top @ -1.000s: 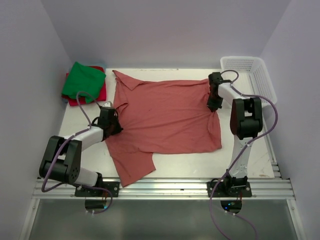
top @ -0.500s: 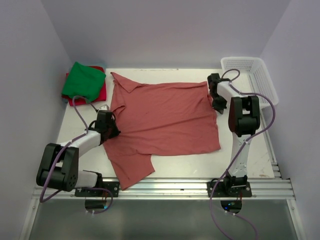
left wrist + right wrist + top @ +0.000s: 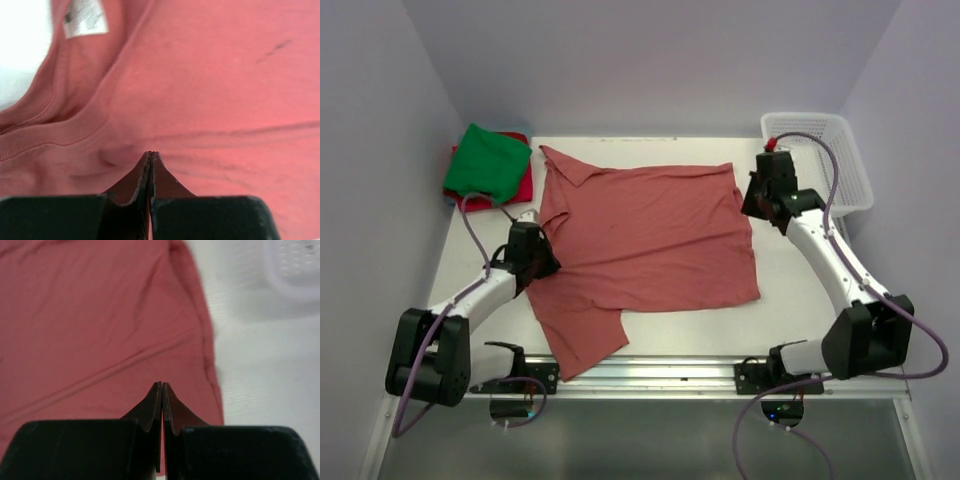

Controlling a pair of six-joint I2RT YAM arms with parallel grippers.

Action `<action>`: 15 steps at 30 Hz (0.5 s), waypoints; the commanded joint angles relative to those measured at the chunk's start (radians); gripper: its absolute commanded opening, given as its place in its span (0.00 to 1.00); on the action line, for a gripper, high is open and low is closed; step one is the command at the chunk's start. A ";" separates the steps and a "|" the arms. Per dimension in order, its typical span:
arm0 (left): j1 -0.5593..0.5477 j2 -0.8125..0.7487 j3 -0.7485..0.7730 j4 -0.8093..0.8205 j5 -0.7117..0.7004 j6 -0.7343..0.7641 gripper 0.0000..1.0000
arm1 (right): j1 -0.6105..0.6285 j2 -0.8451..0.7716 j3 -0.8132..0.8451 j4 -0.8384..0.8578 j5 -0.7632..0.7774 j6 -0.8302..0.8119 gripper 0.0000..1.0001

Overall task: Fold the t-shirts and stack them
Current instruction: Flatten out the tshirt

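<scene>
A white plastic mesh basket [image 3: 850, 165] sits at the far right corner of the white table [image 3: 780, 300], its long side along the right edge (the right wrist view catches only a blurred corner of it [image 3: 295, 270]). A ribbed aluminium rail [image 3: 660, 375] runs along the near edge. Pale lilac walls [image 3: 650, 60] enclose three sides.

We see the right gripper [image 3: 161, 386] with its two dark fingers pressed together, nothing visible between them, their tips over the faded brick-red t-shirt [image 3: 90, 315] close to its hemmed edge. A long crease crosses the t-shirt just beyond the tips. Right of the t-shirt's edge lies the bare white table [image 3: 260, 365]. Further right of the t-shirt, a blurred white mesh basket [image 3: 295, 267] sits in the corner.
</scene>
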 commanded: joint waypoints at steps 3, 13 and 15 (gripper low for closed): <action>0.009 -0.154 0.011 0.049 0.098 0.020 0.05 | 0.081 -0.008 -0.136 0.062 -0.222 -0.067 0.00; 0.010 0.185 0.354 0.182 0.095 -0.020 0.00 | 0.087 0.096 -0.078 0.132 -0.296 -0.024 0.00; 0.012 0.284 0.434 0.184 0.119 -0.017 0.00 | 0.087 0.110 -0.088 0.156 -0.288 -0.027 0.00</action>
